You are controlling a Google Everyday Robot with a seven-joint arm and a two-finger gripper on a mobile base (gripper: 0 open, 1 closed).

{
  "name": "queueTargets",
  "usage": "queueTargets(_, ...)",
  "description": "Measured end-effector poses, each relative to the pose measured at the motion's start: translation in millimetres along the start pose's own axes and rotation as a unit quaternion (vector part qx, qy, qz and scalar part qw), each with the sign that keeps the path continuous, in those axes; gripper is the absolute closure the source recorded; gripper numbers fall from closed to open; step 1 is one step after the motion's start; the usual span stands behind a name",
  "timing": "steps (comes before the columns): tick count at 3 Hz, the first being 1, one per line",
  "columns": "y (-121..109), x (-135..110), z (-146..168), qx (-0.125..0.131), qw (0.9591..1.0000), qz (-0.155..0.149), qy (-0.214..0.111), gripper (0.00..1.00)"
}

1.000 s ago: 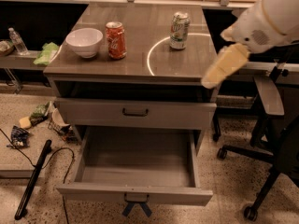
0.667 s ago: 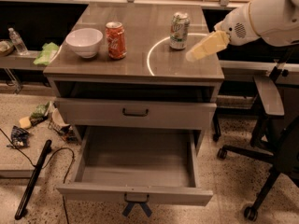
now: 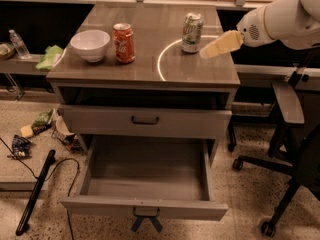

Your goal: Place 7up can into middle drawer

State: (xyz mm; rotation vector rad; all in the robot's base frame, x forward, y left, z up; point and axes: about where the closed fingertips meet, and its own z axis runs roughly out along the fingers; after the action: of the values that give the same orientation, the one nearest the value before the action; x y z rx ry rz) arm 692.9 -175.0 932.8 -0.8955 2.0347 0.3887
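Beside 7up can (image 3: 192, 32) atop cabinet (image 3: 145, 71): end effector (image 3: 207, 51), empty, open or closed cannot tell.

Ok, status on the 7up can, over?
Gripper by the 7up can, just right of it, not holding. Can upright on cabinet top. Middle drawer open. Coke can and bowl sit left, out of the path.

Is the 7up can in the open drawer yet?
No, the 7up can stands upright on the cabinet top, with the gripper close beside it, and the open middle drawer shows only its bare floor.
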Motion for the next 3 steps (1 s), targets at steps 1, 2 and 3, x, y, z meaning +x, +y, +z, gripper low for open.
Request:
queueTargets(1, -36.6, -6.1, 39.8, 0.023, 0.9995, 0.013, -0.016, 0.0)
queueTargets(2, -63.9, -16.4, 66.9, 0.043, 0.9985, 0.017, -0.03, 0.0)
queueTargets(3, -83.4, -24.5, 95.6, 0.044, 0.9974, 0.031, -0.047, 0.0)
